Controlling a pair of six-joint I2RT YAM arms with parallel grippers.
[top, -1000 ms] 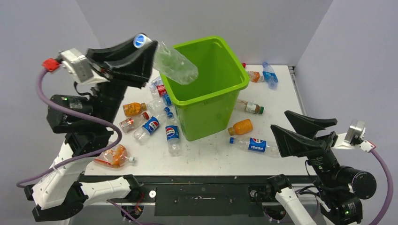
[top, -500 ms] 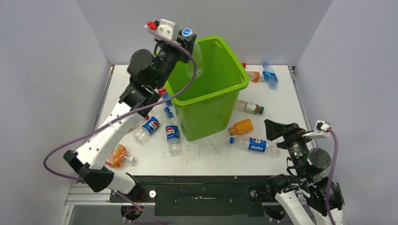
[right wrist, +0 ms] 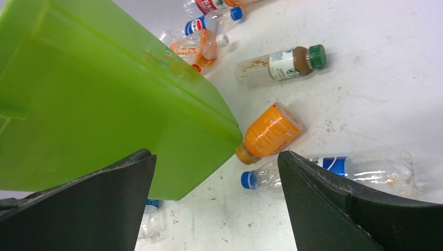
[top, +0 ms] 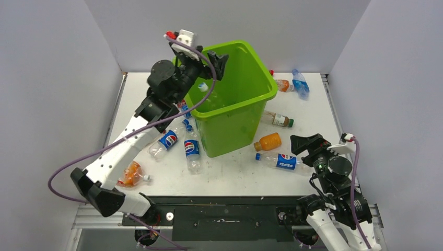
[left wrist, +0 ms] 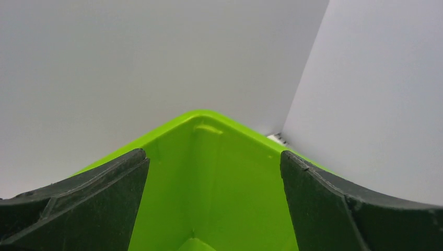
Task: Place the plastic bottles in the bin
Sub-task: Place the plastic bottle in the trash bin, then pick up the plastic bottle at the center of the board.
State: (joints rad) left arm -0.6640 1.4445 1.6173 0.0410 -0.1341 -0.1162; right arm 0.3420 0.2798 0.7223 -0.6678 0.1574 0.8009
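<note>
The lime-green bin (top: pixel 237 112) stands mid-table. My left gripper (top: pixel 209 60) hovers over its left rim, open and empty. Just below it, a clear bottle (top: pixel 205 90) shows inside the bin. The left wrist view looks between the open gripper (left wrist: pixel 213 154) fingers into the bin's inner corner (left wrist: pixel 209 178). My right gripper (top: pixel 308 144) is open low at the right, beside a clear Pepsi bottle (top: pixel 279 161) and an orange bottle (top: pixel 269 141). From the right wrist, the gripper (right wrist: pixel 215 155) frames the bin's lower corner, with the orange bottle (right wrist: pixel 269 130) and Pepsi bottle (right wrist: pixel 339 167) just beyond.
Left of the bin lie two Pepsi bottles (top: pixel 167 140) (top: pixel 192 149) and a crushed orange one (top: pixel 130 174). A brown bottle with a green cap (top: pixel 277 120) lies right of the bin. Two more bottles (top: pixel 292 83) lie at the back right.
My left arm swung the clear bottle over the bin, opened and let it go into the bin. The right arm moved in lower toward the Pepsi bottle, still open.
</note>
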